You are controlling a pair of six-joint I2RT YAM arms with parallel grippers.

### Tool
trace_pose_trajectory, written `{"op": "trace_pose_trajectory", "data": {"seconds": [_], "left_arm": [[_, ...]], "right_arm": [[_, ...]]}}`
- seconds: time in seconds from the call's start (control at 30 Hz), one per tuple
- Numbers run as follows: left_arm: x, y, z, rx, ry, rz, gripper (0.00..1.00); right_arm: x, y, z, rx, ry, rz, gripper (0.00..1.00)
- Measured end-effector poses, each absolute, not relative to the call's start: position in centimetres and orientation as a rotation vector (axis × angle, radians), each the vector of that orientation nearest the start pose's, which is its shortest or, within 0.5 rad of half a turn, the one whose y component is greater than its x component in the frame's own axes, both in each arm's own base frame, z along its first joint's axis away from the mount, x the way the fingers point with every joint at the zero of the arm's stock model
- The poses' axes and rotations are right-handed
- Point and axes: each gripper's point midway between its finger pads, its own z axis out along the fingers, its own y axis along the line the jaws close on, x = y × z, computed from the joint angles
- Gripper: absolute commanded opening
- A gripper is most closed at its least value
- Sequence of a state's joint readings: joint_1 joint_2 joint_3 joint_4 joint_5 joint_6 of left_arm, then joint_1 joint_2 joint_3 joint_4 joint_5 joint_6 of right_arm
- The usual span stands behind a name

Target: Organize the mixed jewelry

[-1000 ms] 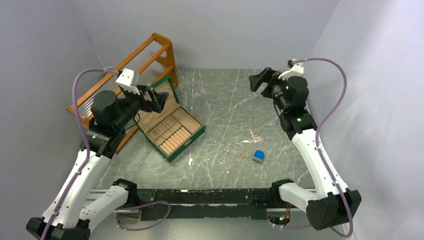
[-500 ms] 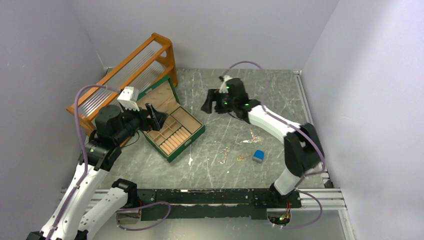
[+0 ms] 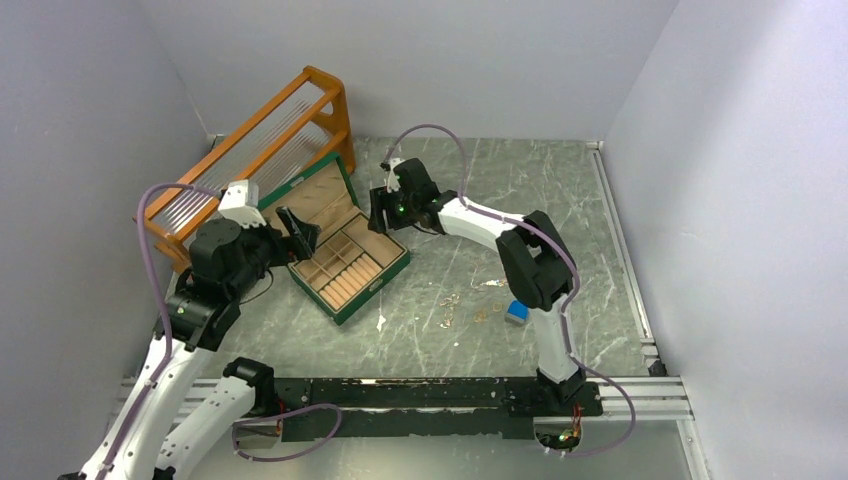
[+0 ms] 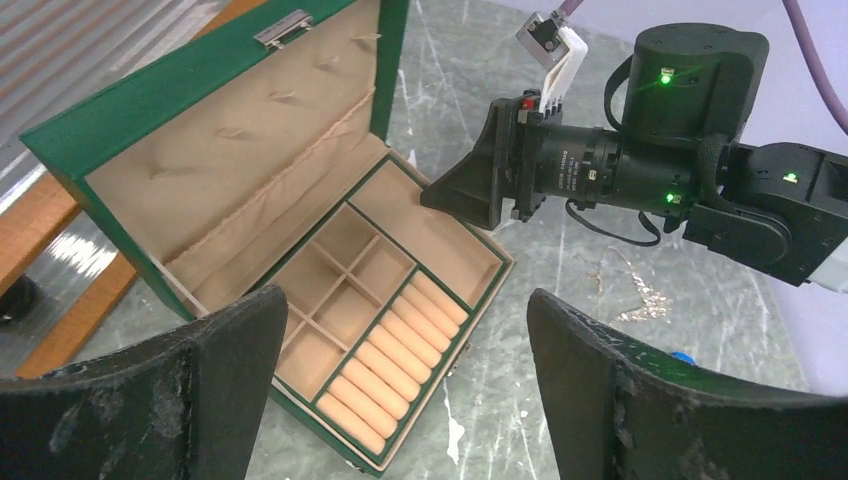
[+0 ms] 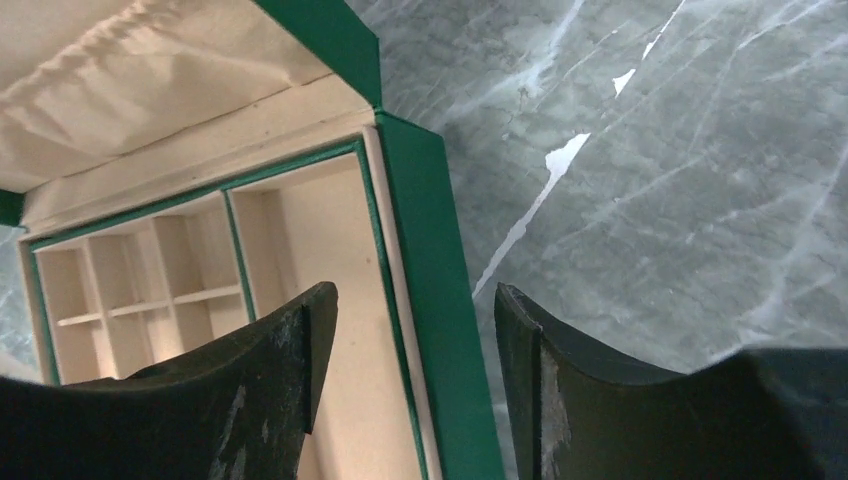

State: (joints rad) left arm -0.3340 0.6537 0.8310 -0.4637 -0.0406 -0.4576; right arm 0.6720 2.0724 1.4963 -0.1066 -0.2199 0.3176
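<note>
Both spread wide, empty: left tool (image 4: 405, 310) facing green box (image 4: 60, 150); right tool (image 5: 415, 300) swung in, straddling its wall

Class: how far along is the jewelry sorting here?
Done: the green box lies open, visible compartments empty. In hand: nothing held; the open right claw straddles the box's side wall, the open left claw faces it. Left: all the gold jewelry, loose on the table near the blue block.

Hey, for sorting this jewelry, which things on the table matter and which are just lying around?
For the job: gold jewelry pieces; open green jewelry box.
Lying about: small blue block; orange wooden rack.
</note>
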Motion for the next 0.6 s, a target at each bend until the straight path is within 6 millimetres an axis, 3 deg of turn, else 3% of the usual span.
{"op": "trace_pose_trajectory", "data": {"seconds": [0.13,0.33,0.6], "left_arm": [[25.7,-9.6,26.4,-0.160,1.902,-0.473,0.93],[26.0,-9.7,25.9,-0.161,1.915,-0.470,0.92],[26.6,-10.3,25.0,-0.147,1.931,-0.486,0.92]], "right_arm": [[40.0,38.5,6.2,-0.561,2.320,0.745,0.51],[39.8,38.5,6.1,-0.578,2.327,0.749,0.19],[39.4,37.7,6.1,-0.563,2.290,0.710,0.10]]}}
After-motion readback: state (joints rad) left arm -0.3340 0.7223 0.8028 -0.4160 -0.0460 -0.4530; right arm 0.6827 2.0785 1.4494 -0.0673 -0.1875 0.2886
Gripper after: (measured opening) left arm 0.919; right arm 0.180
